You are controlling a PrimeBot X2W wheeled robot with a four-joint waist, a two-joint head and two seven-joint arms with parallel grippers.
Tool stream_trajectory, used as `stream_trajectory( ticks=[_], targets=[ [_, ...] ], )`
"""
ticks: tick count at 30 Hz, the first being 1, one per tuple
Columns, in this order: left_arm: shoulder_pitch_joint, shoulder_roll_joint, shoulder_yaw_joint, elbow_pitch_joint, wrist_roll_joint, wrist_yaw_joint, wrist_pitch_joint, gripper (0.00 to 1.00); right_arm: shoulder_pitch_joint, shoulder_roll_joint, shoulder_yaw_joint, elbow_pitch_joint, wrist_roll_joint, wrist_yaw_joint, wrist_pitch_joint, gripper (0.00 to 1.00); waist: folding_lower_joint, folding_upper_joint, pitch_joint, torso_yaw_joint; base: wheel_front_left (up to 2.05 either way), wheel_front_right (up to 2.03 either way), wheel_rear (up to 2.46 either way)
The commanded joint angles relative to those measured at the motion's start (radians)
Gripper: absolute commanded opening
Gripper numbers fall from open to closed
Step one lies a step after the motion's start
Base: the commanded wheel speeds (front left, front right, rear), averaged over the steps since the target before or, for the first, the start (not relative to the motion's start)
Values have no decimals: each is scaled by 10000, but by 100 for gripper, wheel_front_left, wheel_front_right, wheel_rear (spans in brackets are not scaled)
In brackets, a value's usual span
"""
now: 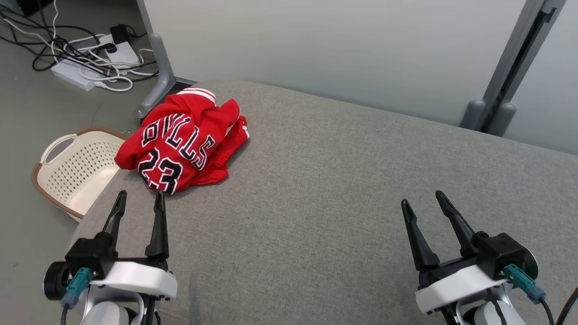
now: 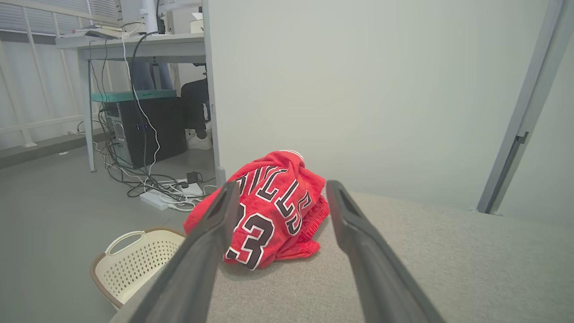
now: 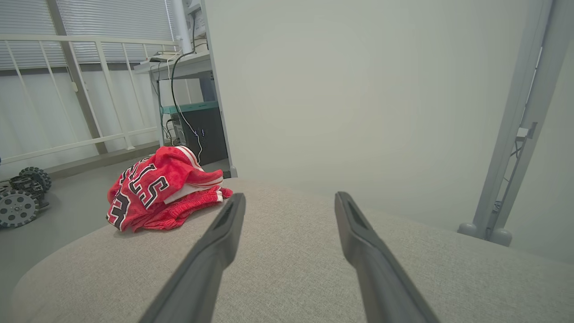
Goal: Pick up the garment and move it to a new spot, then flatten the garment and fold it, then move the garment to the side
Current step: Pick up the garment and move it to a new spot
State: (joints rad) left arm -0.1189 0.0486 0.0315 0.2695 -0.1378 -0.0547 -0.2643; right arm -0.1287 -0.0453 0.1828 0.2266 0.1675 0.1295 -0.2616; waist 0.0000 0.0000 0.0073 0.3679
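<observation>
Currently the garment [image 1: 180, 142], a red jersey with black-and-white lettering and numerals, is lying crumpled in a heap on the grey-fabric table [image 1: 343, 189], out at the far left corner, at about 10 o'clock in the head view. One edge of the heap is reaching the table's left rim.

The left gripper [image 1: 140, 195] is hovering well above the table at 7 o'clock, its fingers spread apart and holding nothing. The heap is sitting just beyond its tips, at 12 to 1 o'clock from them, with a short strip of bare fabric between. In the left wrist view the jersey is showing between the two fingers.

The right gripper [image 1: 421, 197] is hovering at 4 o'clock, fingers likewise spread and holding nothing, well apart from the garment, which is lying at its 10 o'clock across open table.

Surroundings: a cream perforated basket [image 1: 76, 176] is standing on the floor [image 1: 27, 113] just beside the table's left edge, at 8 o'clock from the heap. A power strip [image 1: 72, 74] with tangled cables [image 1: 58, 49] is lying on the floor at 11 o'clock. A pale partition panel [image 1: 316, 45] is running close behind the table, its foot [image 1: 158, 85] standing just behind the jersey, and a grey post [image 1: 510, 63] is rising at 1 o'clock.
</observation>
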Motion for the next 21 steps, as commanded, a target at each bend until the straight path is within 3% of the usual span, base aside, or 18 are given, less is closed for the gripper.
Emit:
stream_trajectory(
  ticks=[1, 9, 21],
  targets=[
    [-411, 150, -13, 254, -198, -255, -5, 100, -61, -89, 20, -18, -51, 23, -49, 100, 0, 0, 87, -123, 0, 0, 0],
    [-1907, 842, 125, 1156, -719, -514, 729, 100, -328, -91, -12, -67, -111, 23, -49, 100, 0, 0, 463, -660, 0, 0, 0],
    [-4418, 2503, 650, 2648, -1954, -703, 3506, 100, -948, -88, -75, -206, -22, 23, -48, 100, 0, 0, 1366, -2327, 0, 0, 0]
  ],
)
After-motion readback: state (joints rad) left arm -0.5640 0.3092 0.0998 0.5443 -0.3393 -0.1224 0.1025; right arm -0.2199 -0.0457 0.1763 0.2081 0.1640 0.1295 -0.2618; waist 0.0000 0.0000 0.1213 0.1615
